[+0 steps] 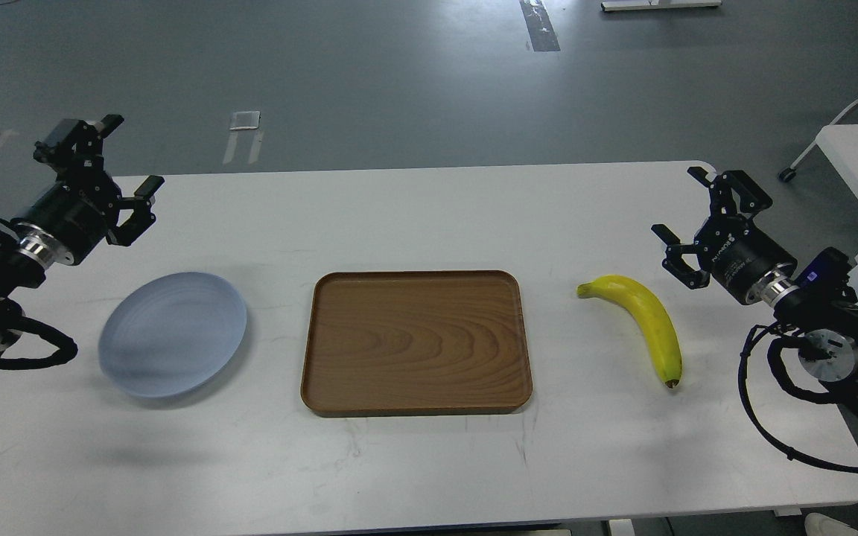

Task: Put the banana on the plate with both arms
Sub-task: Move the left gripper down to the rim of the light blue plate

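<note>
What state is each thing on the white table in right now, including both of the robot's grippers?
Curved yellow banana: lying flat on the table, right of the tray, not held.
Round pale blue-grey plate: empty, left of the tray.
Rectangular brown wooden tray: empty, in the middle.
Left gripper: open, holding nothing, above the table's far left.
Right gripper: open, holding nothing, just beyond the banana.
</note>
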Controlling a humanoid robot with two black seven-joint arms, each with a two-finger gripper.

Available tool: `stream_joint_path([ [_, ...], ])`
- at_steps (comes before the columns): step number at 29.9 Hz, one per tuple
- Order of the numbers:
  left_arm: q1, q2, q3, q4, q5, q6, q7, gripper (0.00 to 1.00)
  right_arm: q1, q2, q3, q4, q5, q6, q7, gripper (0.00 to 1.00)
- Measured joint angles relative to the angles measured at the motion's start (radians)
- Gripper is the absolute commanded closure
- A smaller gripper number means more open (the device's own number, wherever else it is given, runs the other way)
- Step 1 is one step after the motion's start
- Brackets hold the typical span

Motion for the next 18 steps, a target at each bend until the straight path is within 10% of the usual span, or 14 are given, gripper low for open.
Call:
stream_joint_path([
  [18,-0.033,0.284,0.111,-0.311,1.297,0.016,-0.016,0.00,-0.001,0.004,-0.006,0.003,-0.008,0.000,0.000,0.00],
])
